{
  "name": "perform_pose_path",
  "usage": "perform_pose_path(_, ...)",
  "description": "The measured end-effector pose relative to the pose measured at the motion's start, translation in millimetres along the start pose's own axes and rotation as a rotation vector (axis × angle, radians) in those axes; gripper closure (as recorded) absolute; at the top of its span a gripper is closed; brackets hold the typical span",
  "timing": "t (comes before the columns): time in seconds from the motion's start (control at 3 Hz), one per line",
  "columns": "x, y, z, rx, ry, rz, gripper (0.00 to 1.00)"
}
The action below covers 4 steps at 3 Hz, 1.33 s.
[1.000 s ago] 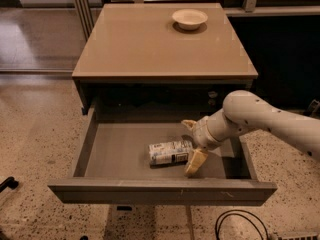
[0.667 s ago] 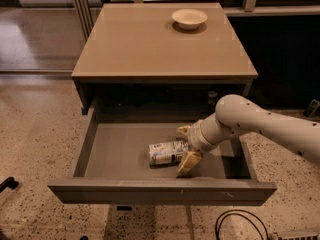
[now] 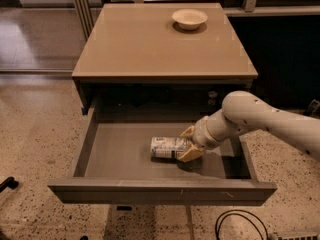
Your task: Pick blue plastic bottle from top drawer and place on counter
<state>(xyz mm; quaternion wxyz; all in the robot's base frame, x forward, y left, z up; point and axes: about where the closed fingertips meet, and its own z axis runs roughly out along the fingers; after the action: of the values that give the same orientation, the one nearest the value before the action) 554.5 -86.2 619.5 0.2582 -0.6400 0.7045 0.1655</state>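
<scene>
The blue plastic bottle lies on its side on the grey floor of the open top drawer, label showing. My gripper reaches in from the right on the white arm. Its tan fingers stand one on the far side and one on the near side of the bottle's right end, close around it. The bottle rests on the drawer floor. The beige counter above holds none of the task's things.
A white bowl sits on the counter at the back right. The drawer front panel juts toward the camera. A black cable lies on the speckled floor at the bottom right. Dark cabinet sides flank the drawer.
My gripper has begun to close and now has its fingers around the bottle's right end. The bottle has shifted slightly.
</scene>
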Motion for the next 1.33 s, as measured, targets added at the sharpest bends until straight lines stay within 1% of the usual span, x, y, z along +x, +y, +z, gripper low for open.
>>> perform_pose_path(0.33,-9.5,-8.5,-33.0,0.023,-0.005,0.005,0.88)
perform_pose_path(0.67,-26.6,-18.7,-84.2,0.056,-0.01,0.006,1.0)
perform_pose_path(1.0,-54.7,-34.6,-139.4,0.106,-0.026,-0.005,1.0)
perform_pose_path(1.33,-79.8,-62.1,-171.8,0.154,-0.015,0.042,1.0)
